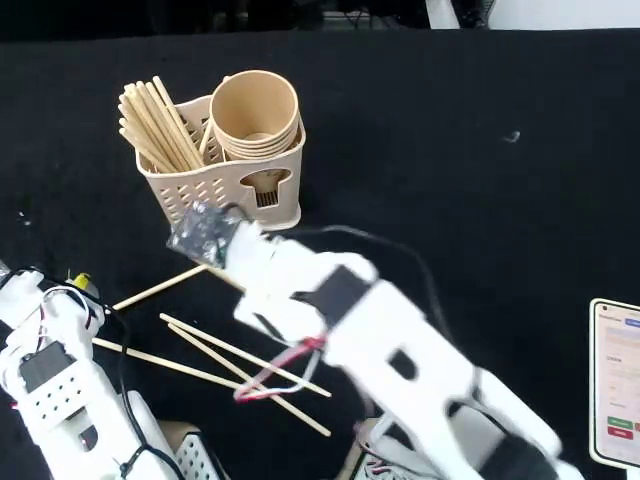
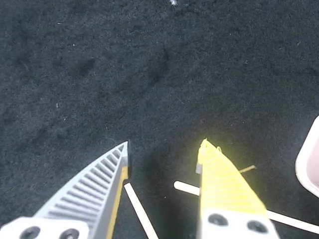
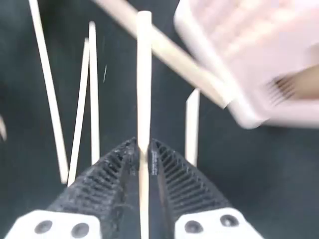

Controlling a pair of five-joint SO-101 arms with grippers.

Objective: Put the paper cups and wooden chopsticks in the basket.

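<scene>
- Right gripper clamped on one chopstick, just beside the basket.
- Left gripper spread apart over black table.
- Cups stacked in basket (a chopstick bundle alongside); loose chopsticks lying on table.

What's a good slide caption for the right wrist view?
Right end effector clamped on a wooden chopstick near the basket.
</scene>
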